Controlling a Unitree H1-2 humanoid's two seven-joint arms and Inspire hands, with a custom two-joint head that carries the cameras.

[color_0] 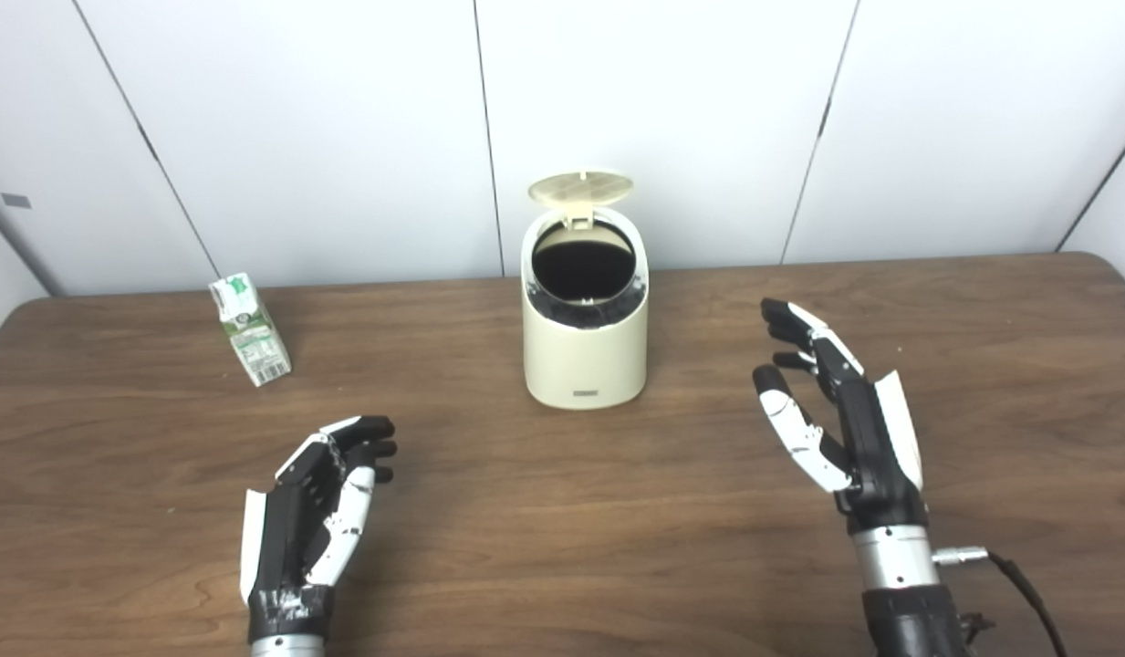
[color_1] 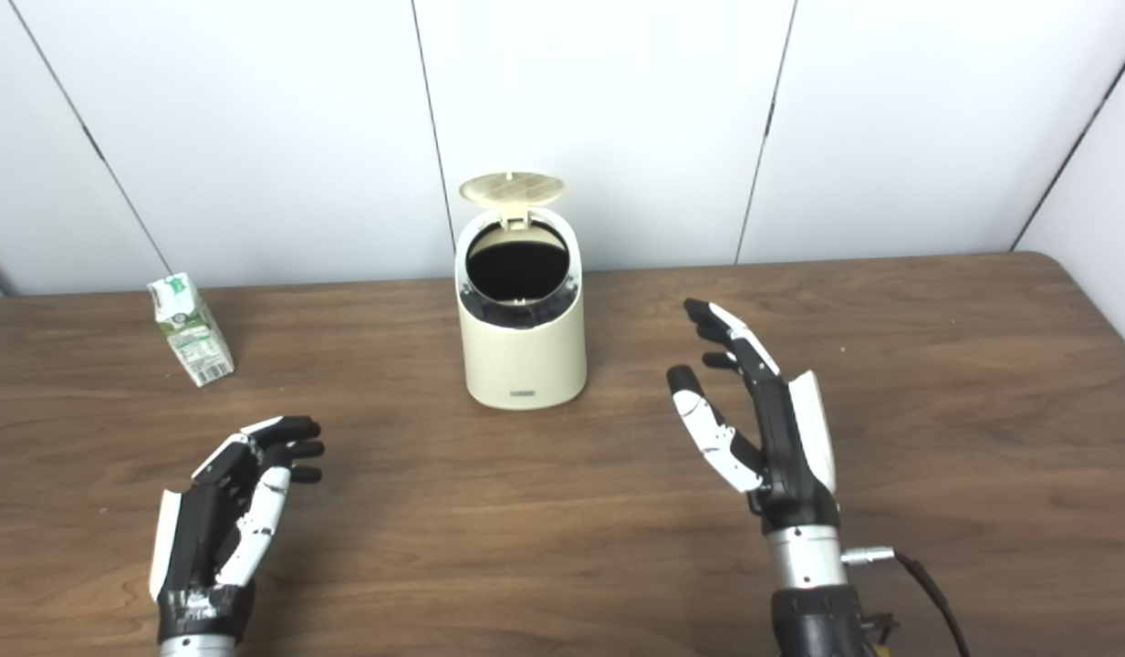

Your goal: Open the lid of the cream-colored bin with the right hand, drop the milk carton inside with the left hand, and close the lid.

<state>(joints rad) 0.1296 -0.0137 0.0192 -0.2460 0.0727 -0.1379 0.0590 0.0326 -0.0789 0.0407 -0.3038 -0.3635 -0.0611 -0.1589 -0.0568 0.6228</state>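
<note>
Your right robot hand (color_0: 836,415) hangs released beside the open-lidded bin (color_0: 585,342); your left robot hand (color_0: 316,516) is empty too, milk carton (color_0: 250,328) untouched.

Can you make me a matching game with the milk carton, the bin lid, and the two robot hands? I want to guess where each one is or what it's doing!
Things:
1. milk carton
2. bin lid
3. left hand
4. right hand

Places or states:
A. flipped up and open, above the dark hole of the cream bin
B. empty, fingers apart, to the right of the bin
C. standing on the table, far left, near the wall
D. empty, low over the table, in front of the carton

Pairs: 1-C, 2-A, 3-D, 4-B
</note>
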